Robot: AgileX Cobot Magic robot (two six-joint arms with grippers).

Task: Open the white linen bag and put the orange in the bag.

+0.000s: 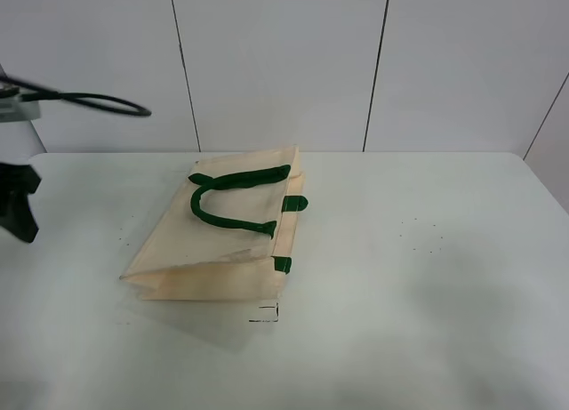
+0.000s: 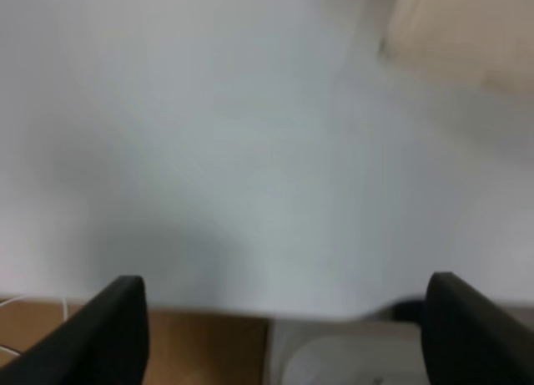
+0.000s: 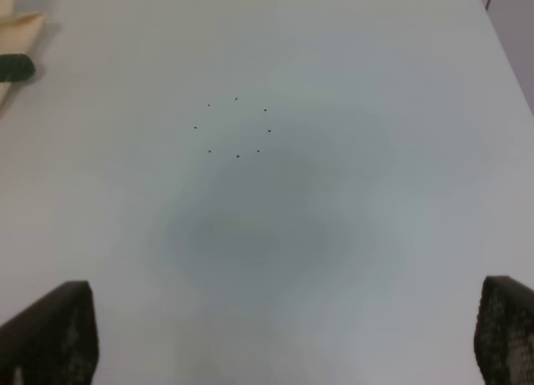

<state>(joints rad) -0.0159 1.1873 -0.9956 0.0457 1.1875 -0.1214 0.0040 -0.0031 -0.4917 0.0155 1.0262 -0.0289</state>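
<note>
Flat on the table (image 1: pixel 462 250) at frame centre-left lay the white linen bag (image 1: pixel 213 250), rim facing right, nearer the left claw (image 2: pixel 284 335) than the right claw (image 3: pixel 284 335), both spread wide and empty; no orange visible.

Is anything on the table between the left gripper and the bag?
Nothing visible. The left gripper, jaws wide apart, sits near the table's left edge, and only bare table lies between it and the flat bag. The orange isn't in any view.
</note>
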